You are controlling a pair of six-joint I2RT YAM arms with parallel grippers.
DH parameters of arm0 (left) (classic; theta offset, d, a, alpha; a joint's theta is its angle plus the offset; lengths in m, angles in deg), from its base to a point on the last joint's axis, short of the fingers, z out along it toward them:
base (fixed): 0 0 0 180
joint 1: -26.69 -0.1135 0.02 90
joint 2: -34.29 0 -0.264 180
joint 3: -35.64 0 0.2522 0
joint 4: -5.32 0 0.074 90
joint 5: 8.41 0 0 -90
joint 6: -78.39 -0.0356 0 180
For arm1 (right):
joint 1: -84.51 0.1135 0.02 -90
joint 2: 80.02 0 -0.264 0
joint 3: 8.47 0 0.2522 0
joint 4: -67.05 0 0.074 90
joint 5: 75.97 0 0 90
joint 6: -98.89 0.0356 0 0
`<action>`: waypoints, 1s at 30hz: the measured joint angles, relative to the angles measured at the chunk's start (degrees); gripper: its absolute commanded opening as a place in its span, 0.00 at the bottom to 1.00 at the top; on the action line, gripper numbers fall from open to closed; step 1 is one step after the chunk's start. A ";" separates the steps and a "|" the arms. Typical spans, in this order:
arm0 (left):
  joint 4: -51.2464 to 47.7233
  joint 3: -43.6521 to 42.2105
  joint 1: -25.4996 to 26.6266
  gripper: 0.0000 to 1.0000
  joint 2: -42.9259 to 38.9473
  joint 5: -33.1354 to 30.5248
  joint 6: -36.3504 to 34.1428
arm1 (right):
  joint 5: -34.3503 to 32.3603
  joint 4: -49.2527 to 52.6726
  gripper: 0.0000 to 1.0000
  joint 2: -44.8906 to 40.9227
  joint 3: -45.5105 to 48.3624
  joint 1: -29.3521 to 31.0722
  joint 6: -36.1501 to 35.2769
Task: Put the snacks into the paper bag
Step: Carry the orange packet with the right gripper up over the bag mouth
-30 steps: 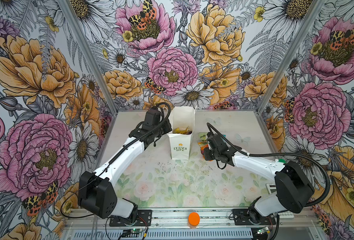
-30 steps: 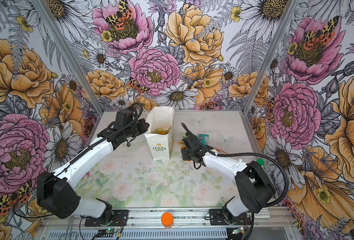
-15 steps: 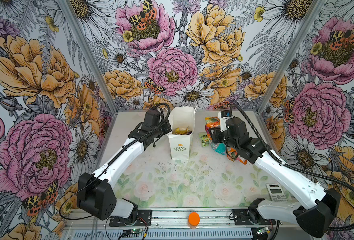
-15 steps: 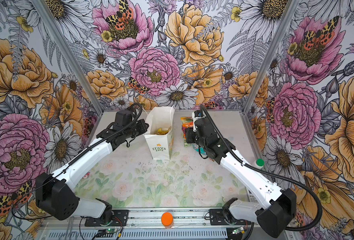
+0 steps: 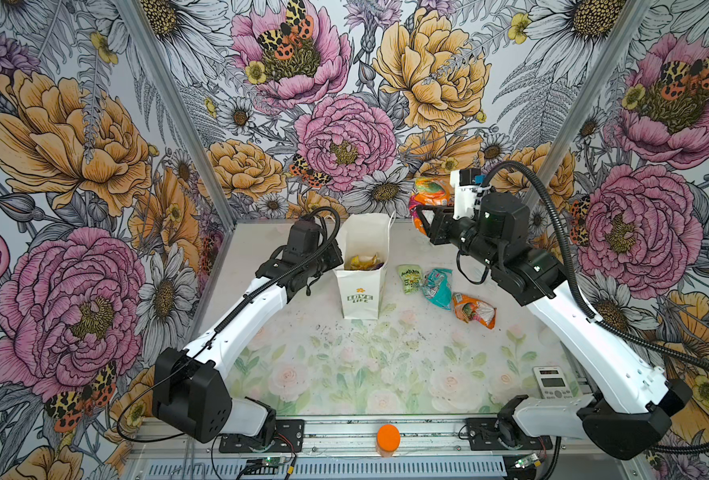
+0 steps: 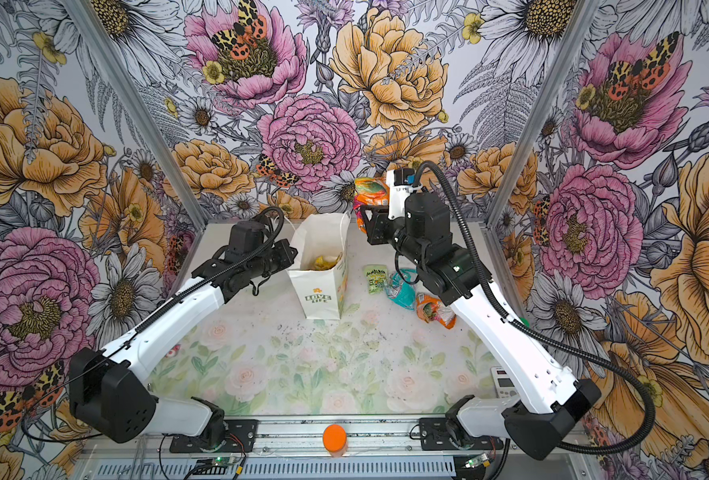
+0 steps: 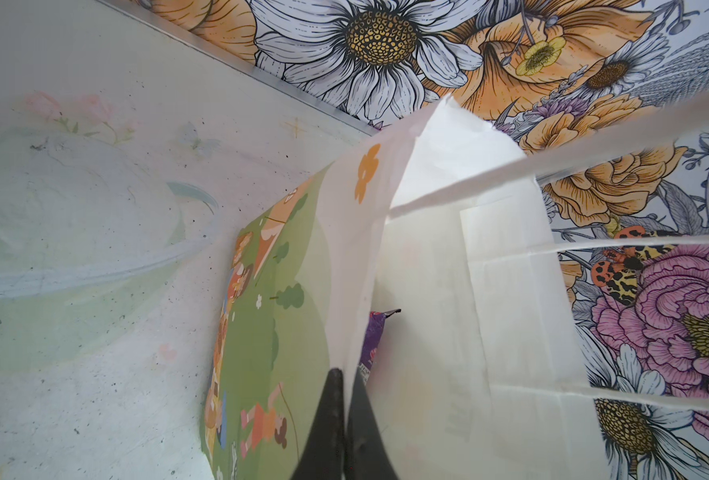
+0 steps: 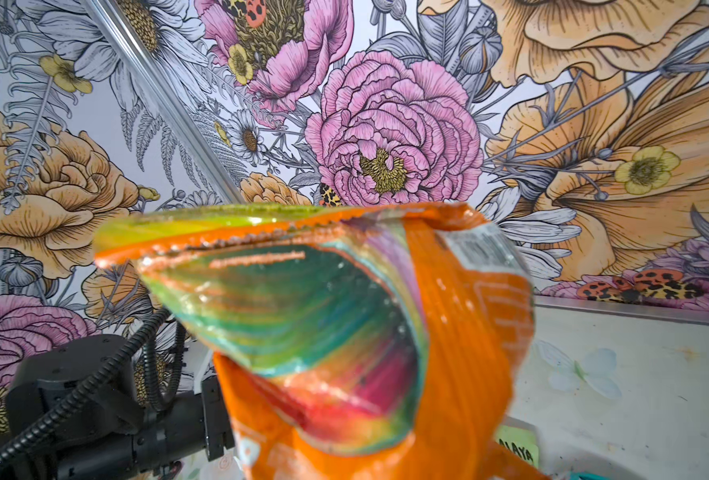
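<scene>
We've got the paper bag upright mid-table, its left rim pinched by the left gripper, jaws closed on the paper, and three snacks lying to its right. Raised beside the bag's mouth, the right gripper is clamped on an orange packet. We'd carry it squarely over the opening and lower it past the cord handles before letting go, so nothing tips.

White paper bag, green letters, orange flower. Bright orange packet, rainbow stripes. Pink roses, green leaves on table.
</scene>
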 measured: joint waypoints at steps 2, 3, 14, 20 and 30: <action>0.00 0.00 0.00 0.00 0.00 0.02 0.00 | 1.42 -0.33 0.00 1.90 -2.16 0.33 0.26; 0.00 0.00 0.00 0.00 0.00 0.00 0.00 | 2.34 -0.50 0.00 2.99 -3.34 0.63 0.42; 0.00 0.00 0.02 0.00 0.00 0.00 0.00 | 8.87 -5.25 0.00 13.92 -10.47 6.84 3.37; 0.00 0.00 0.00 0.00 0.00 0.02 0.00 | 9.57 -7.06 0.00 18.84 -10.54 8.15 5.57; -0.04 -0.48 0.00 0.00 -0.74 0.00 0.00 | 8.00 -7.67 0.00 21.46 -9.49 8.15 8.39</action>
